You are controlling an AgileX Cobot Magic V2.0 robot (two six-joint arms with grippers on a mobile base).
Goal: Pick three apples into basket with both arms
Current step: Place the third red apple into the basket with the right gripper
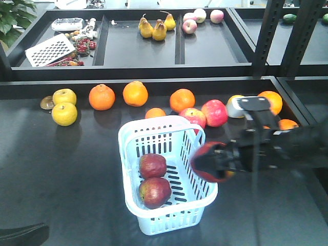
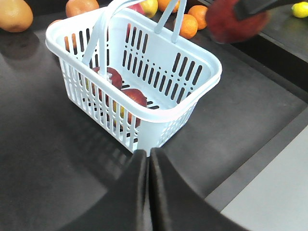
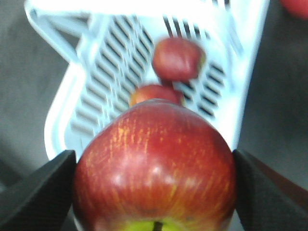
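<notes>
Basket (image 1: pixel 166 177) standing near the middle of the dark tabletop (image 1: pixel 61 174), already holding two apples: far one (image 1: pixel 152 165) and near one (image 1: pixel 155 192), lying one behind the other on the slotted bottom. Third apple (image 1: pixel 210 161) clamped between the jaws of the right gripper (image 1: pixel 218 163), held in the air just at the basket's right rim, stem end toward the wrist camera. Carried low, probably still to clear the rim and the raised handle (image 2: pixel 103 29) before letting go inside. Left gripper (image 2: pixel 147 166) closed on nothing, fingers pressed together, parked near the basket's near corner, out of the way. Oranges (image 1: pixel 102 97) and brighter pink apples (image 1: pixel 214 113) left along the far edge, not part of the job.
</notes>
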